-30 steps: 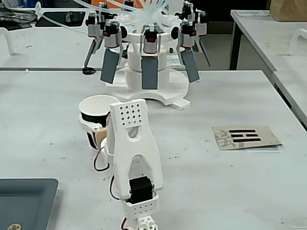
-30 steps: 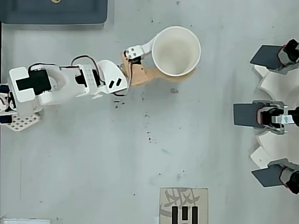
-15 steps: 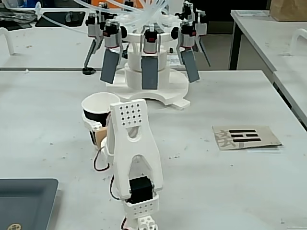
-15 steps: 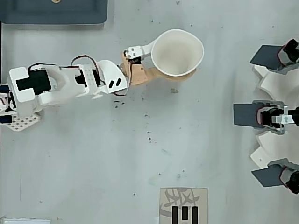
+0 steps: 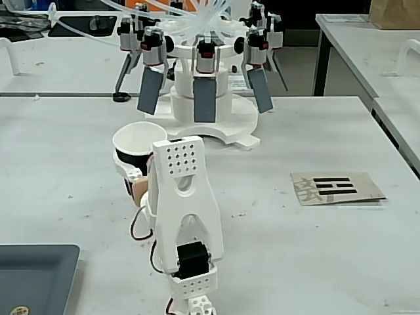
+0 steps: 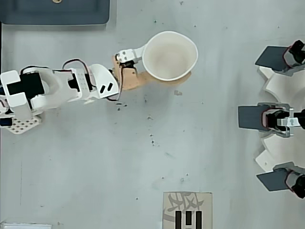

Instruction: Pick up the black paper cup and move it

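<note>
Here the white arm point(image 6: 57, 88) reaches across the grey tabletop point(image 6: 143, 181) from the left edge of the overhead view, and its gripper point(image 6: 164, 71) is closed around the black paper cup point(image 6: 170, 56). One white finger point(image 6: 133, 53) curves along the cup's upper side in that view, while a tan finger point(image 6: 138, 78) lies along its lower side; both press against the cup wall, and the jaws stand only slightly apart. The cup is upright, mouth up, its white inside and rolled rim plain from above. In the fixed view its black wall point(image 5: 131, 157) shows just below the rim, left of the arm's perforated white housing point(image 5: 180, 157), and whether its base touches the tabletop cannot be told.

The cup sits near the tabletop's upper edge in the overhead view, just right of a dark grey tray point(image 6: 57, 12) at the upper left corner. A white fixture with grey paddles point(image 6: 274, 117) occupies the right edge, well apart from the cup. A card with black bars point(image 6: 187, 210) lies at the bottom edge.
</note>
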Motion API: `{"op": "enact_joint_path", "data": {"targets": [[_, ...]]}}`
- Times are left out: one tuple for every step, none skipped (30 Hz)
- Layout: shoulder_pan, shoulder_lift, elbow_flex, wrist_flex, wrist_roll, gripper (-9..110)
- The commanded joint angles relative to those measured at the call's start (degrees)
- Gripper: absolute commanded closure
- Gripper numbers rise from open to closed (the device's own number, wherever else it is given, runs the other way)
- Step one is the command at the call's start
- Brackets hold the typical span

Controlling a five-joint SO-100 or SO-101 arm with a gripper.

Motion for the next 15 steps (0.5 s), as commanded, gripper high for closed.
{"op": "enact_joint_path", "data": {"targets": [[0.5,5.3,1.7,-1.8,-0.4,95],[0.5,6.2,2.6,-1.8,-0.3,95],[0.5,7.0,3.7,-2.0,-0.3,95],[0.5,7.9,4.7,-2.2,0.0,94],[0.5,8.9,5.8,-2.3,0.1,94],[0.5,9.8,6.8,-2.3,0.1,94],[0.5,10.9,7.8,-2.3,0.1,94],[0.6,12.0,8.8,-2.4,0.1,94],[0.6,13.1,10.0,-2.5,0.2,94],[0.6,14.2,11.1,-2.5,0.2,94],[0.6,15.2,12.2,-2.5,0.3,94],[0.6,16.2,13.3,-2.5,0.3,94],[0.6,17.1,14.2,-2.5,0.3,94],[0.6,17.9,15.1,-2.5,0.4,94],[0.6,18.8,15.9,-2.5,0.4,94]]}}
